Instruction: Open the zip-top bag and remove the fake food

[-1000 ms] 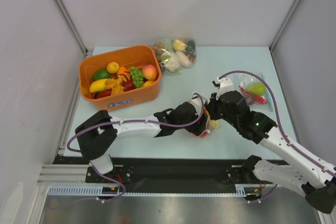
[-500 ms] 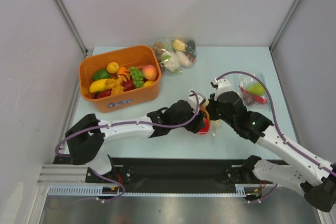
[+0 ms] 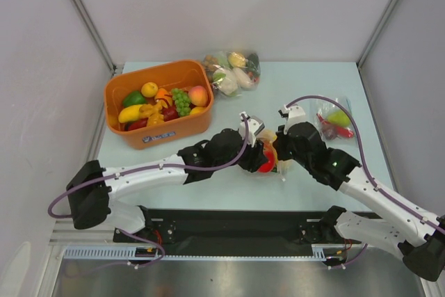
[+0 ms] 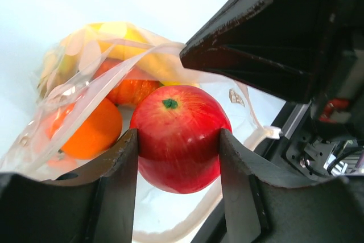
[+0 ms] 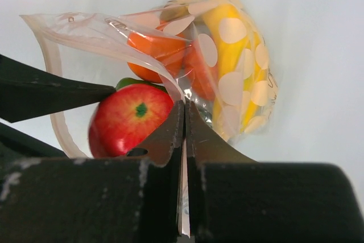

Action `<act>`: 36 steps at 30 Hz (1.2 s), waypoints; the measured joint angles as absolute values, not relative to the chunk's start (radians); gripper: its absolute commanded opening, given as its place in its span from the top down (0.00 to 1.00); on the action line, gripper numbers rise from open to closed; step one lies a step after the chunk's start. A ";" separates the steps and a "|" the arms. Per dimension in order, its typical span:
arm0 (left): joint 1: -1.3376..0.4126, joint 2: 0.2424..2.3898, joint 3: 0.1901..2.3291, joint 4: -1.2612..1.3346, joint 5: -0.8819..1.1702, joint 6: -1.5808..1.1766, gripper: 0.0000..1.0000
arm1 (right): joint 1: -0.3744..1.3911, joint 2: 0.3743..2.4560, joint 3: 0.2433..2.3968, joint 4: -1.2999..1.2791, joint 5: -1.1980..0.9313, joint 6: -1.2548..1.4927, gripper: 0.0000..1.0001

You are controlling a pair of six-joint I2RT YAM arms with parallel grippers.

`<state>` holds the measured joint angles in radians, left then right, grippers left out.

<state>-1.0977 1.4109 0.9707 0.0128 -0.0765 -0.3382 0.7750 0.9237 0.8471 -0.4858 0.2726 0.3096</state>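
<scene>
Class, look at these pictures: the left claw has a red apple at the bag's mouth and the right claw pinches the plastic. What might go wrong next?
1. The left claw grips the smooth red apple only at its sides; it might slip out when lifted.
2. The right claw pinches just a thin edge of the bag; a tug might pull it free.
3. The orange lies near the mouth and might roll out.

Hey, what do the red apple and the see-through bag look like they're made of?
The red apple looks like hard, glossy plastic: bright highlights streak its smooth skin. The bag seems to be thin, soft, clear plastic film: fruit shows through, it creases, and pale dots are printed on it.
</scene>
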 measured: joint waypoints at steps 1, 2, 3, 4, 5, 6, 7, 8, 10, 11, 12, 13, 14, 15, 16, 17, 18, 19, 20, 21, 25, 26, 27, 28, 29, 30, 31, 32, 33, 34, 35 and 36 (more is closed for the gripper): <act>-1.098 1.400 0.971 -0.001 -0.076 -0.336 0.84 | 0.775 0.923 0.847 -0.487 0.273 0.310 1.00; -1.098 1.391 0.971 -0.012 -0.076 -0.332 0.84 | 0.775 0.923 0.847 -0.486 0.273 0.310 1.00; -1.098 1.379 0.971 -0.025 -0.076 -0.331 0.84 | 0.775 0.921 0.847 -0.487 0.273 0.310 1.00; -1.098 1.367 0.971 -0.038 -0.076 -0.329 0.85 | 0.775 0.918 0.847 -0.486 0.273 0.310 1.00; -1.098 1.357 0.971 -0.047 -0.076 -0.327 0.85 | 0.775 0.916 0.847 -0.486 0.273 0.310 1.00; -1.098 1.345 0.971 -0.059 -0.076 -0.323 0.84 | 0.775 0.912 0.847 -0.487 0.274 0.309 1.00; -1.098 1.329 0.971 -0.070 -0.075 -0.321 0.85 | 0.775 0.908 0.847 -0.487 0.276 0.309 1.00; -1.097 1.316 0.971 -0.079 -0.074 -0.320 0.85 | 0.773 0.906 0.847 -0.487 0.277 0.309 1.00; -1.095 1.279 0.971 -0.085 -0.064 -0.321 0.85 | 0.769 0.903 0.847 -0.489 0.280 0.308 1.00; -1.092 1.259 0.970 -0.085 -0.057 -0.321 0.85 | 0.765 0.902 0.847 -0.489 0.281 0.306 1.00; -1.087 1.232 0.968 -0.084 -0.045 -0.322 0.85 | 0.762 0.902 0.847 -0.489 0.281 0.306 1.00; -1.084 1.213 0.966 -0.083 -0.038 -0.323 0.85 | 0.759 0.902 0.847 -0.489 0.281 0.305 1.00; -1.077 1.192 0.964 -0.082 -0.027 -0.323 0.85 | 0.756 0.902 0.847 -0.489 0.281 0.305 1.00; -1.068 1.171 0.963 -0.079 -0.018 -0.324 0.86 | 0.754 0.902 0.847 -0.490 0.281 0.305 1.00; -1.058 1.153 0.963 -0.074 -0.011 -0.324 0.86 | 0.752 0.902 0.847 -0.489 0.281 0.305 1.00; -1.047 1.139 0.963 -0.069 -0.004 -0.324 0.86 | 0.751 0.902 0.847 -0.489 0.281 0.305 1.00; -1.036 1.129 0.963 -0.066 0.002 -0.324 0.86 | 0.751 0.902 0.847 -0.490 0.281 0.305 1.00; -1.019 1.118 0.963 -0.065 0.007 -0.323 0.86 | 0.751 0.902 0.847 -0.490 0.281 0.305 1.00; -0.999 1.110 0.963 -0.066 0.008 -0.321 0.86 | 0.751 0.902 0.847 -0.490 0.280 0.305 1.00; -0.978 1.104 0.964 -0.068 0.010 -0.319 0.87 | 0.751 0.902 0.847 -0.490 0.280 0.305 1.00; -0.852 1.080 0.968 -0.091 0.004 -0.296 0.88 | 0.750 0.892 0.847 -0.496 0.280 0.305 1.00; -0.817 1.074 0.973 -0.097 -0.002 -0.288 0.88 | 0.749 0.890 0.847 -0.498 0.280 0.306 1.00; -0.786 1.072 0.979 -0.104 -0.009 -0.282 0.88 | 0.749 0.888 0.847 -0.498 0.280 0.306 1.00; -0.754 1.070 0.989 -0.112 -0.022 -0.274 0.87 | 0.749 0.887 0.847 -0.498 0.280 0.305 1.00; -0.722 1.069 1.002 -0.120 -0.029 -0.264 0.86 | 0.748 0.886 0.847 -0.498 0.280 0.305 1.00; -0.687 1.069 1.016 -0.124 -0.036 -0.256 0.86 | 0.748 0.886 0.846 -0.498 0.280 0.305 1.00; -0.657 1.070 1.031 -0.132 -0.043 -0.248 0.85 | 0.747 0.885 0.847 -0.499 0.280 0.305 1.00; -0.624 1.074 1.049 -0.141 -0.048 -0.237 0.85 | 0.746 0.885 0.847 -0.500 0.280 0.305 1.00; -0.589 1.080 1.071 -0.146 -0.054 -0.227 0.85 | 0.745 0.885 0.847 -0.500 0.280 0.305 1.00; -0.558 1.088 1.090 -0.150 -0.059 -0.220 0.85 | 0.744 0.885 0.847 -0.500 0.279 0.305 1.00; -0.522 1.097 1.111 -0.152 -0.067 -0.208 0.85 | 0.743 0.885 0.847 -0.500 0.279 0.303 1.00; -0.487 1.108 1.129 -0.152 -0.070 -0.199 0.84 | 0.741 0.885 0.847 -0.500 0.278 0.302 1.00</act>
